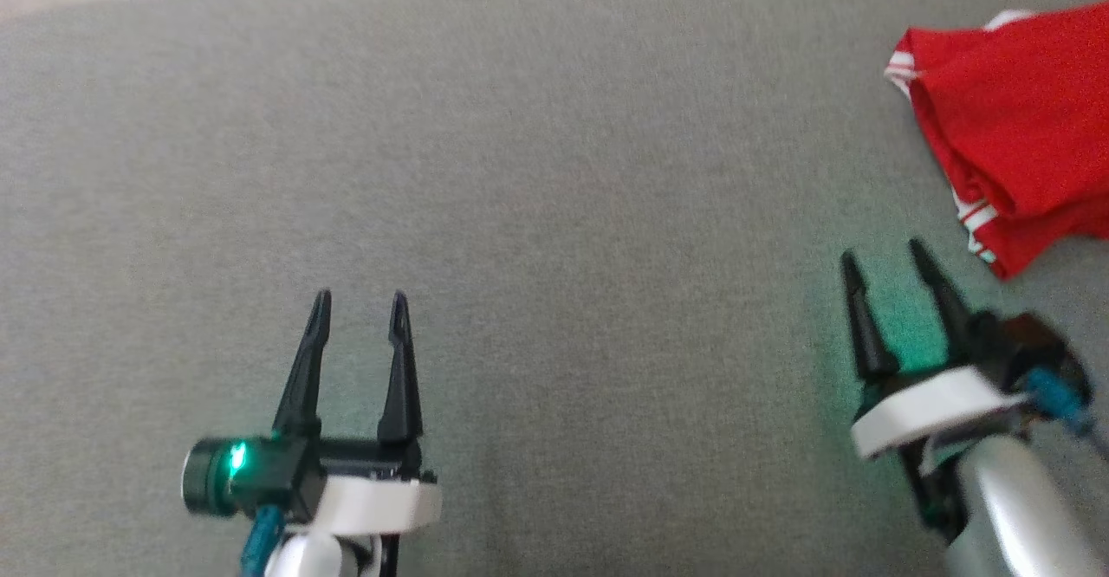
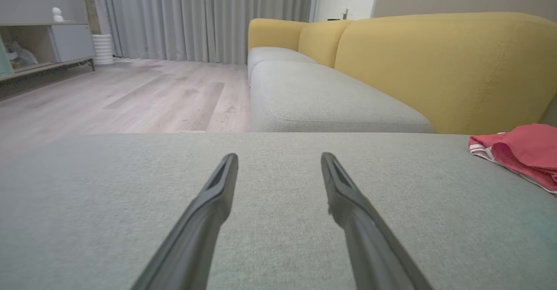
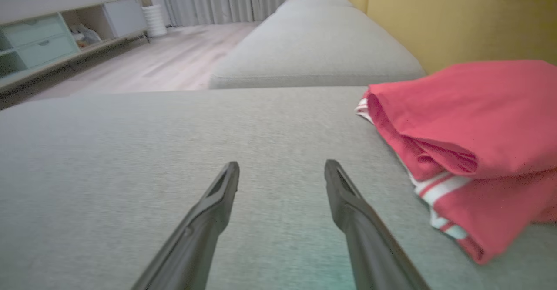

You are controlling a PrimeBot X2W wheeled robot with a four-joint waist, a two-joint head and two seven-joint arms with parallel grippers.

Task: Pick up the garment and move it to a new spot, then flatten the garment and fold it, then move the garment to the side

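The garment (image 1: pixel 1014 135) is red with white-striped trim and lies folded in a bundle at the right edge of the grey cushion (image 1: pixel 520 170). It also lies at the right in the right wrist view as the garment (image 3: pixel 470 133) and at the far right in the left wrist view as the garment (image 2: pixel 522 150). My right gripper (image 1: pixel 879 256) stands open just left of and below the garment, apart from it, with nothing between its fingers. My left gripper (image 1: pixel 359 300) is open over bare cushion at the lower left, holding nothing.
Yellow sofa backrests (image 2: pixel 435 63) rise behind the grey seat cushions (image 2: pixel 322 102). Wooden floor (image 2: pixel 130 94), grey curtains (image 2: pixel 200 15) and a low cabinet (image 3: pixel 52 42) lie beyond the cushion's far edge.
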